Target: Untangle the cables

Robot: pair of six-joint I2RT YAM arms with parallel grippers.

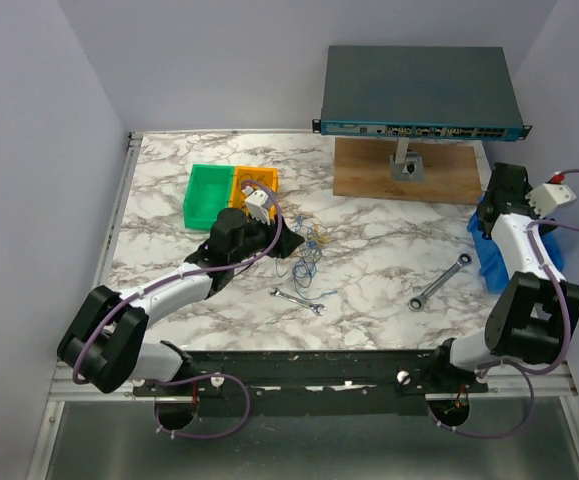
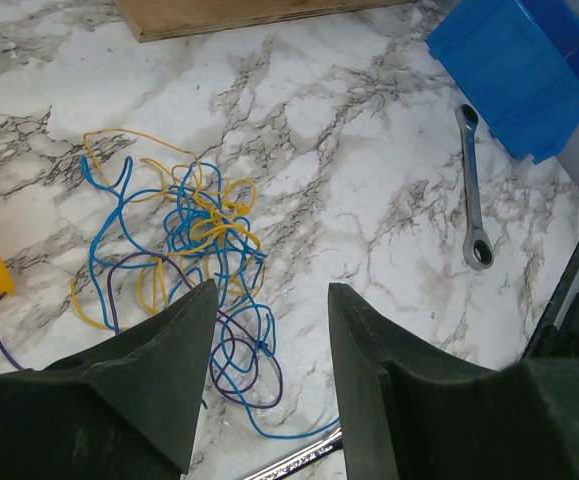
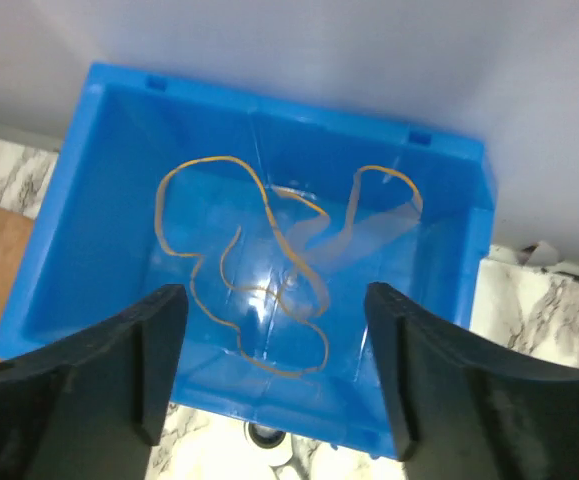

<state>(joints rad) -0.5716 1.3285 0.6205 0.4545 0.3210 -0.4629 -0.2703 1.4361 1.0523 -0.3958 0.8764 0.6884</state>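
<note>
The cables point(image 2: 184, 235) lie in a loose tangle of blue, yellow and purple wires on the marble table point(image 2: 369, 150); in the top view this tangle point(image 1: 312, 250) sits mid-table. My left gripper point(image 2: 269, 290) hovers open over its near loops and grips nothing. A single yellow cable point(image 3: 300, 266) lies curled inside the blue bin point(image 3: 119, 130). My right gripper point(image 3: 274, 295) hangs open above that bin with nothing between its fingers. From above, the right gripper point(image 1: 499, 195) is over the blue bin point(image 1: 489, 250) at the table's right edge.
Two silver wrenches lie on the table, one point(image 1: 297, 301) near the tangle and one point(image 1: 441, 281) to the right. A green bin point(image 1: 206, 193) and a yellow bin point(image 1: 254, 180) stand at the back left. A network switch point(image 1: 419, 95) rests above a wooden board point(image 1: 369, 175).
</note>
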